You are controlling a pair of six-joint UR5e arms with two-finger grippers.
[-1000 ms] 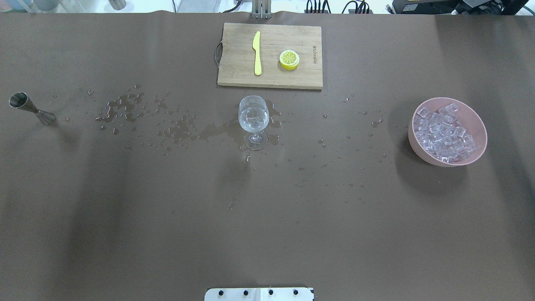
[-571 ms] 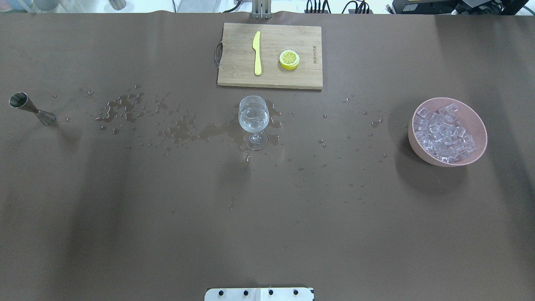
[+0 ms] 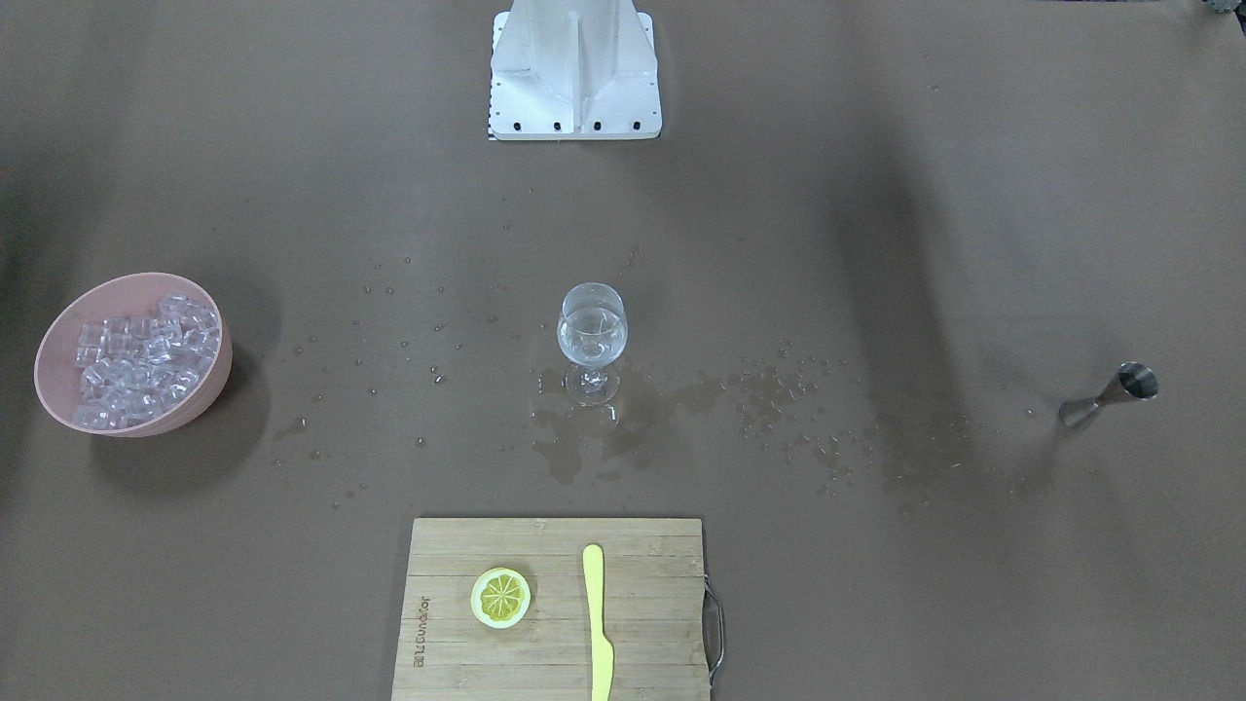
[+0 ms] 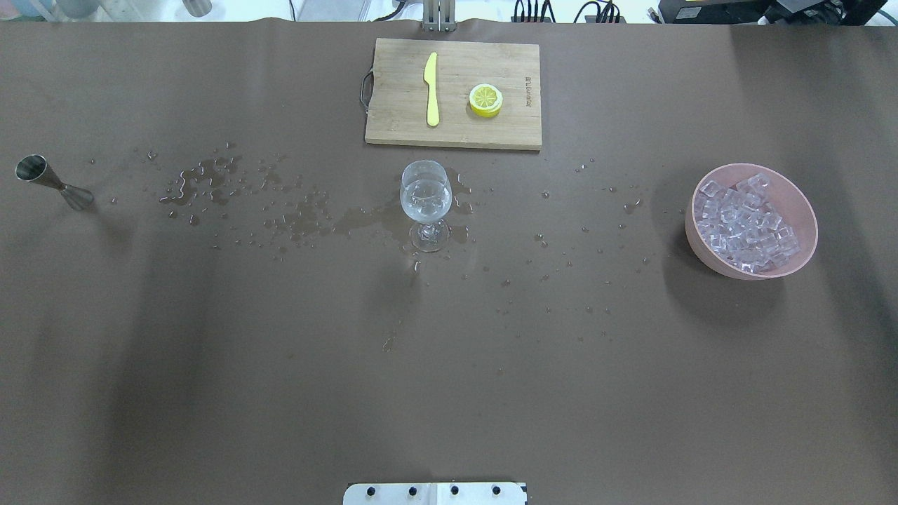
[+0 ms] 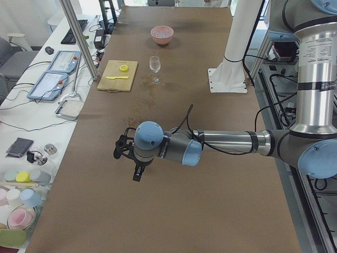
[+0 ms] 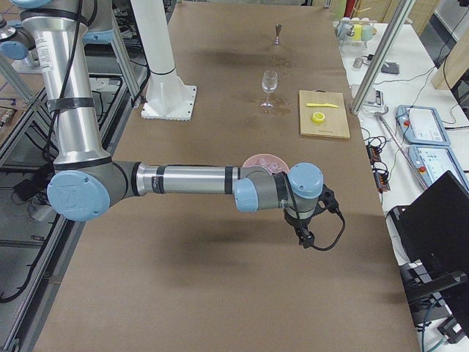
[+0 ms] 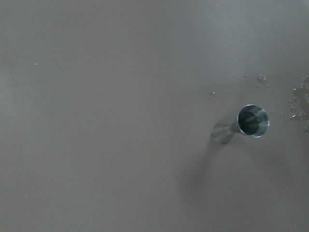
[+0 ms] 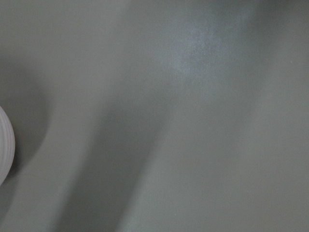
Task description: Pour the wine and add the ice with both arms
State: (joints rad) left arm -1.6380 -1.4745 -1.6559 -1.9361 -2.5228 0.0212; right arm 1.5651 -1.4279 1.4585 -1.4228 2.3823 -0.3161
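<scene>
Front-facing view: the glass [image 3: 592, 336] stands mid-bench holding clear wine [image 3: 591, 345], so the pour looks done, with spill [image 3: 584, 438] around its foot. Ice [image 3: 136, 365] fills the bowl [image 3: 127, 283] toward the bench's right end. The jigger [image 3: 1110, 394] stands toward the left end.

Overhead view: no arm is over these things. Whether any cubes sit in the glass I cannot tell, so adding ice may be left.

Left view: the left gripper [image 5: 136, 175] hovers above bare bench; its grip cannot be told.

Right view: the right gripper [image 6: 303, 236] hangs near the bowl, its grip equally unreadable.

Left wrist view: the jigger stands free below.

Right wrist view: bare bench, with a pale curved edge at the left.
</scene>
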